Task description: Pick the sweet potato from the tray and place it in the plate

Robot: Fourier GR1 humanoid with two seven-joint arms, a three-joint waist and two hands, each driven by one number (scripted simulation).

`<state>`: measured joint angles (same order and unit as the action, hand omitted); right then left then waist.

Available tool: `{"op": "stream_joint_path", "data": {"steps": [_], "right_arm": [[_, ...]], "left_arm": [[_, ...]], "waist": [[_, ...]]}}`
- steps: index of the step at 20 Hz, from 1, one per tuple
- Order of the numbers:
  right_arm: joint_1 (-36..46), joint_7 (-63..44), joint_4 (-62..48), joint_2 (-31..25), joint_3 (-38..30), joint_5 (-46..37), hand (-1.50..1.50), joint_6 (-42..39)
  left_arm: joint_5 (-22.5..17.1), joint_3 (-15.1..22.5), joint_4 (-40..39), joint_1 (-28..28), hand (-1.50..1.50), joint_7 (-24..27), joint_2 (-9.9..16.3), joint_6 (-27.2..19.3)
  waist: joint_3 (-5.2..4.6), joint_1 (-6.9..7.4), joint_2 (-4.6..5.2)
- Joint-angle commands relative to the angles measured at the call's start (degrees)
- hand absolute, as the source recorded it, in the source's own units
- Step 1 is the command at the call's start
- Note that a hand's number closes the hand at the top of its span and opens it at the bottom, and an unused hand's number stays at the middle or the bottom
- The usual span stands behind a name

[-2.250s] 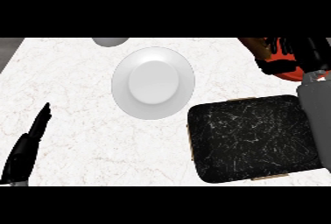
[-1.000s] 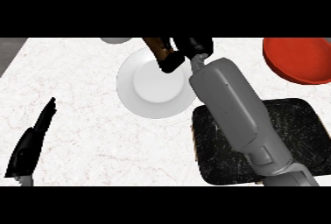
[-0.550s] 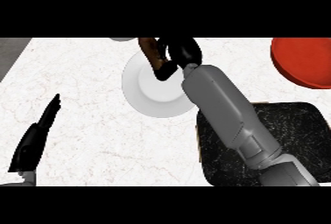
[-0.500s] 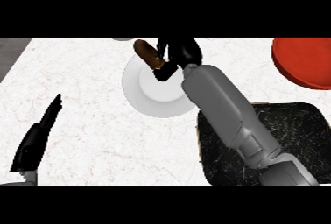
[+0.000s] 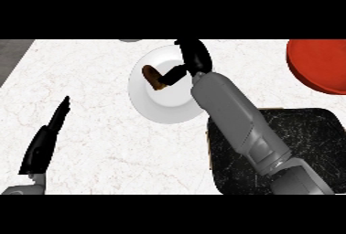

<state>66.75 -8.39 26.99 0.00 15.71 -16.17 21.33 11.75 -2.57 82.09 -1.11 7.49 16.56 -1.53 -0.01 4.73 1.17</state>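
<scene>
The brown sweet potato [image 5: 153, 77] lies on the left half of the white plate [image 5: 162, 107] at the counter's far middle. My right hand [image 5: 194, 57] hovers over the plate's right side, fingers spread away from the potato and only the thumb tip near its right end. The right forearm runs back over the black tray [image 5: 304, 146] at the lower right, which shows nothing on its visible part. My left hand [image 5: 46, 139] rests at the lower left, fingers straight.
A red dish [image 5: 321, 64] sits at the far right edge. A small grey object [image 5: 130, 40] peeks in at the top edge behind the plate. White marble counter lies between the left hand and the plate.
The right hand carried the sweet potato over the plate, then let it go. The potato now lies on the plate, left of the hand. The left hand moved a little forward and to the right.
</scene>
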Motion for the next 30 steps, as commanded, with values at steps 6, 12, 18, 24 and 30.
{"op": "stream_joint_path", "data": {"steps": [6,12,18,24,30], "right_arm": [[-2.23,6.95,1.28,-0.43,-9.19,8.40,-1.50,12.25],[-6.60,17.28,4.24,-5.43,-18.45,17.15,-1.50,4.72],[-13.96,29.01,4.87,-13.64,-22.43,20.82,-1.50,-8.07],[-12.68,36.46,-3.29,-18.67,-24.47,19.74,-1.50,-13.77],[-11.12,37.84,-8.39,-23.12,-26.76,19.98,-1.50,-18.31]], "left_arm": [[-1.20,-2.60,1.82,3.42,0.00,0.74,0.83,-0.04],[-1.31,-2.72,3.89,4.59,0.00,-0.26,0.32,0.05],[-1.52,-4.07,-0.17,5.44,0.00,4.10,-0.07,0.20],[0.34,-1.66,5.19,6.01,0.00,-0.28,-1.52,0.28],[-2.57,-6.45,-0.92,3.01,0.00,3.07,1.66,3.80]], "waist": [[0.04,-3.09,-0.75],[0.09,-3.63,-0.73],[0.04,-4.23,-0.83],[0.08,-3.16,-0.63],[0.05,-3.25,-0.57]]}}
